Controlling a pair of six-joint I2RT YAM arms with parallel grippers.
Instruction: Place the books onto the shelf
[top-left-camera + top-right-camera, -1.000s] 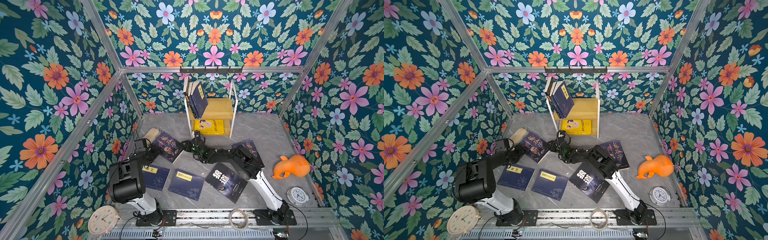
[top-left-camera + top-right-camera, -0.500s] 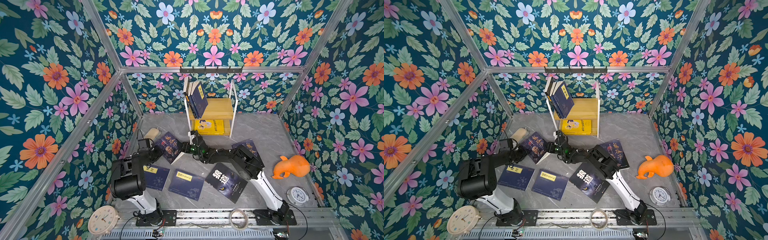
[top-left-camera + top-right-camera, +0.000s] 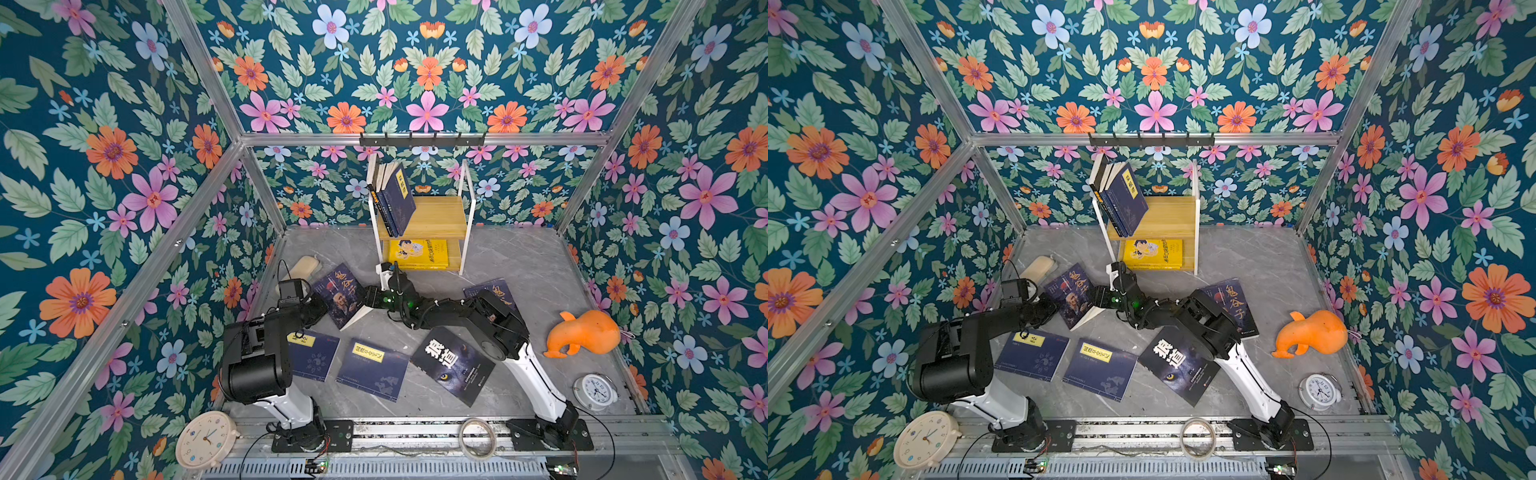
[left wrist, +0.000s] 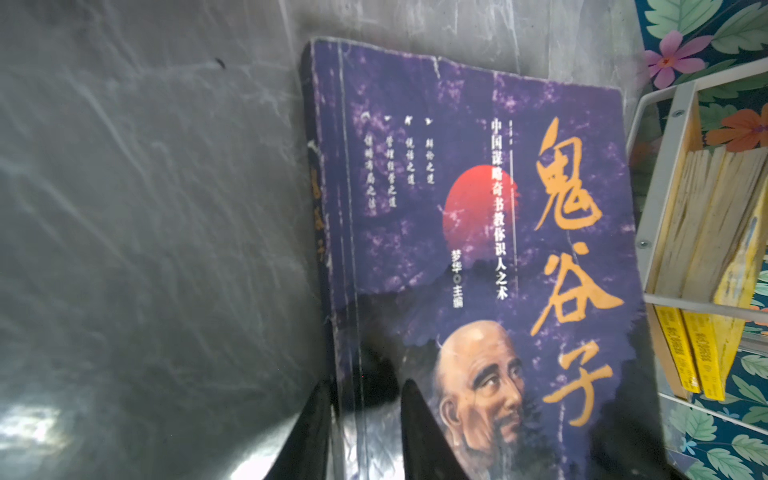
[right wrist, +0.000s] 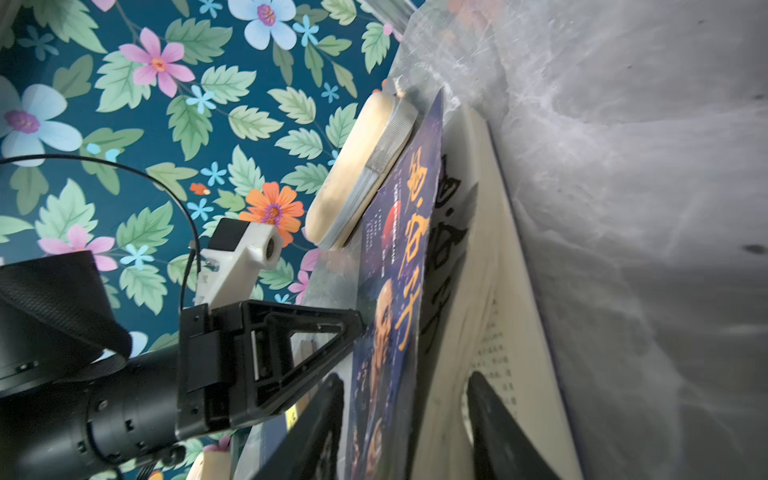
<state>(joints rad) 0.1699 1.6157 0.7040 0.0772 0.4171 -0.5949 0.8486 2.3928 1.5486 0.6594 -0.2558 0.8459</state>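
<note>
Floral walls point(image 3: 415, 62), grey marbled floor point(image 3: 519, 257)

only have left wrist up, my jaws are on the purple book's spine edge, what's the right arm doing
Observer: The right gripper has its jaws astride that purple book at the page edge; the front cover stands splayed away from the pages.
Operator: where would it go
Observer: The shelf has bare wood on its upper board beside the leaning navy stack.
Operator: many left after this
Observer: Four lie flat: two navy books, a dark one, and another purple one, partly hidden.
</note>
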